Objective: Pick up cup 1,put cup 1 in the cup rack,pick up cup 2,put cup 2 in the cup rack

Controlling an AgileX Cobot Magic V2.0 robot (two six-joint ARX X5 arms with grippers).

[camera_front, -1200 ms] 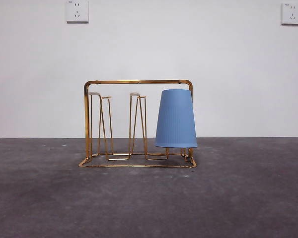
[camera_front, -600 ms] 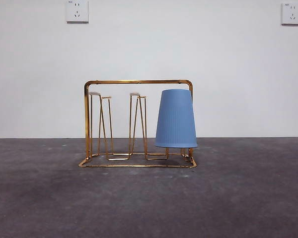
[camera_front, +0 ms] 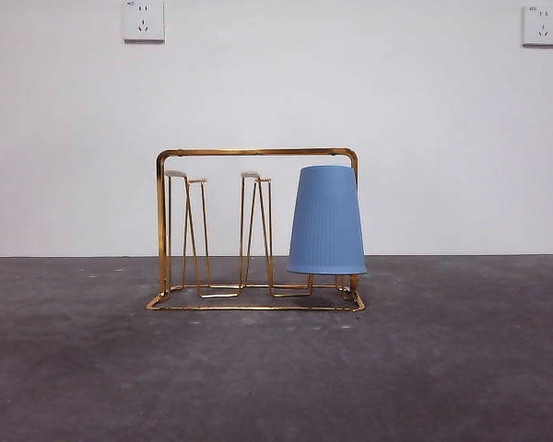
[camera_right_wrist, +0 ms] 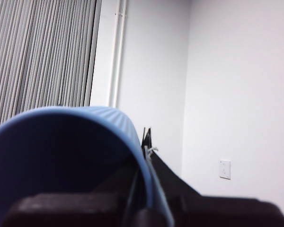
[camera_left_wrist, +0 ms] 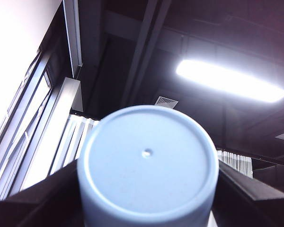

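The cup rack (camera_front: pixel 256 230) is standing on the grey table (camera_front: pixel 276 368), with one blue cup (camera_front: pixel 326 221) sitting upside down over its right-hand peg. Out of the front view, the left gripper (camera_left_wrist: pixel 146 189) is clamping a second blue cup (camera_left_wrist: pixel 147 163), and the right gripper (camera_right_wrist: pixel 142 198) is gripping the same blue cup (camera_right_wrist: pixel 61 142) by its rim.
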